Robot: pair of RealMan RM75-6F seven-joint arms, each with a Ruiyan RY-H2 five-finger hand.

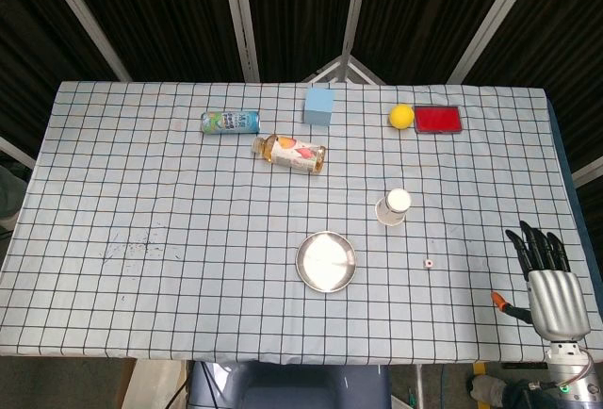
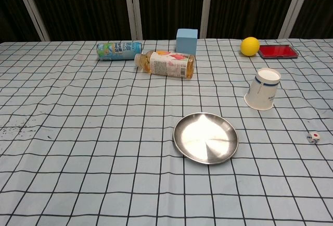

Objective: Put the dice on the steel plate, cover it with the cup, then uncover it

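A: Item one, task piece?
B: Small white die with red pips point(image 2: 313, 137), lying alone on the checked tablecloth point(image 1: 141, 192), right of the round shiny steel plate point(image 2: 205, 137) and apart from it; nothing touches it.

A: Cover?
B: White paper cup with a blue band point(image 2: 263, 89), standing mouth-down, behind the plate and to its right, behind the die.

A: Hands?
B: Right hand point(image 1: 546, 282), silver palm with black fingers, at the table's near right corner; fingers straight, slightly apart, holding nothing. Left hand appears in neither view.

A: Remaining stock?
B: Far side: a green-labelled can lying on its side point(image 2: 119, 50), a tipped tea bottle point(image 2: 166, 63), a pale blue cube point(image 2: 187, 41), a yellow ball point(image 2: 250, 46), a flat red box point(image 2: 278, 51).
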